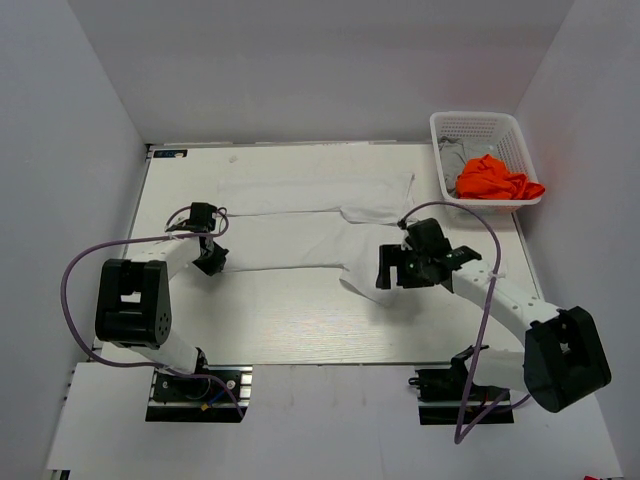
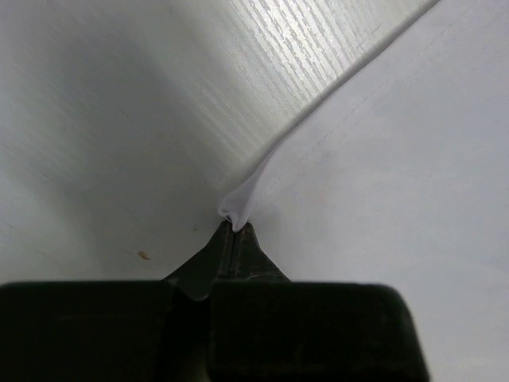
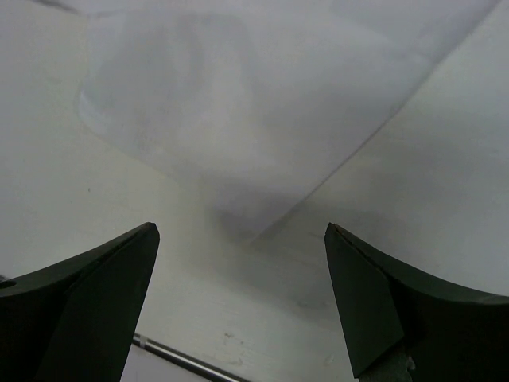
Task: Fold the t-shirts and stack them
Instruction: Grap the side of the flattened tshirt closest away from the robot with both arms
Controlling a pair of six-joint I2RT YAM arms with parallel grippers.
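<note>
Large plain white cloth t-shirt [image 1: 300, 225]: thin, matt, smooth. Pale wood-grain tabletop [image 2: 318, 48]: faint sheen. White plastic lattice basket [image 1: 480, 125] at 2 o'clock holds crumpled bright orange cloth shirt [image 1: 497, 180], grey cloth shirt [image 1: 452, 155], both matt. Left gripper [image 2: 235, 231], right gripper [image 3: 240, 231]: matt black plastic.

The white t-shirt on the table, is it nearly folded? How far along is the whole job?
Early days. Done: the white t-shirt lies on the table, its far side folded in, with no stack anywhere. In hand: the left gripper is shut on its edge, while the right gripper hangs open over one of its corners. Left: folding the rest of it, then the orange t-shirt and grey t-shirt, both crumpled in the basket.
</note>
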